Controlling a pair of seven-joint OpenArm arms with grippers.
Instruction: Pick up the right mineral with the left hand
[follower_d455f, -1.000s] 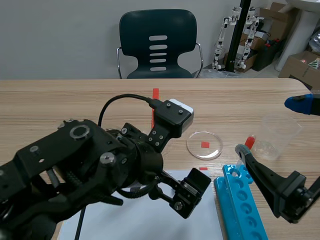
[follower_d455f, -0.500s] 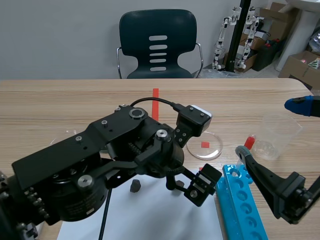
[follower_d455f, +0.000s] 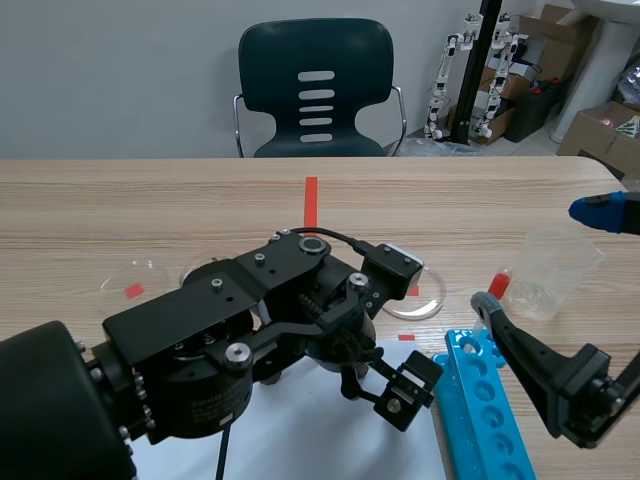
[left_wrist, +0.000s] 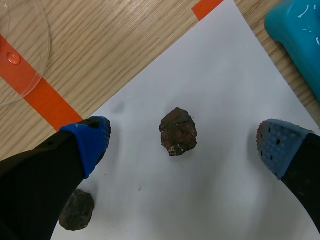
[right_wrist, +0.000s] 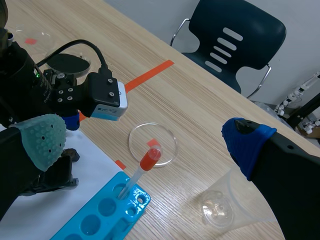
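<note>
— One query: what is bracketed on the paper (left_wrist: 225, 100)?
— The right mineral (left_wrist: 178, 131), untouched between the left gripper's (left_wrist: 186, 144) wide-apart fingers (left_wrist: 92, 142); the other mineral (left_wrist: 76, 210) is left of it. The arm has been lowered over it within the last second, so closing is judged next.

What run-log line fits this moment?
left hand: open, astride right mineral | right mineral: on white paper, ungripped | right hand: open, empty
</note>
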